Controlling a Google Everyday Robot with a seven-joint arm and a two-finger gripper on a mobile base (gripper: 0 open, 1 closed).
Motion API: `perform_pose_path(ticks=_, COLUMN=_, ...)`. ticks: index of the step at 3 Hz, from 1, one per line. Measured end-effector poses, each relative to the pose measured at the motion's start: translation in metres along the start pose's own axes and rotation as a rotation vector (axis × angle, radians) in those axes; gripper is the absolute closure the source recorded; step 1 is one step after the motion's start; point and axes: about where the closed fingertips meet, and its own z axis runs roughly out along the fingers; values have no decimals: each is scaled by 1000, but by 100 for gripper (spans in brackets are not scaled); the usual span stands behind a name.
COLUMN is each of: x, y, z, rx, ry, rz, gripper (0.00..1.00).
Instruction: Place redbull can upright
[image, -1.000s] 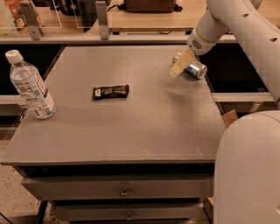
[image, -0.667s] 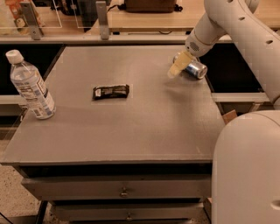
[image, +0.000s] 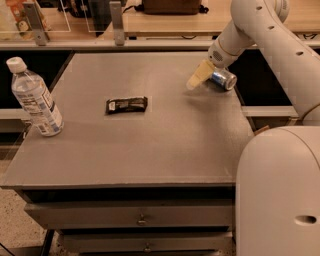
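The redbull can (image: 223, 78) lies on its side near the far right corner of the worktop (image: 150, 145). The hand (image: 201, 75) is right beside the can, on the can's left. The hand is not pinching the can, but I cannot tell if it is spread. A water bottle (image: 35, 97) stands by the left edge.

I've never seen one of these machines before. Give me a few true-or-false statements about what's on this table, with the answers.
1. The redbull can stands upright mid-table. False: it is tipped sideways near the far right edge of the table.
2. The water bottle stands upright on the left. True.
3. The gripper hangs over the bottle. False: it is beside the can.
4. A dark snack bar lies flat between bottle and can. True.
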Motion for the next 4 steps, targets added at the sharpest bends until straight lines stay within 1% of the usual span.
perform_pose_path(ticks=1, x=2, y=-1, z=7, rx=-12, ry=-1, rz=30, gripper=18)
perform_pose_path(ticks=2, x=0, y=0, z=7, rx=-22, ry=-9, rz=34, gripper=41)
perform_pose_path(ticks=3, x=-8, y=5, z=-1, rx=-31, ry=-22, rz=10, gripper=63)
perform_pose_path(ticks=4, x=-24, y=14, z=-18, rx=-47, ry=-63, rz=-35, gripper=87)
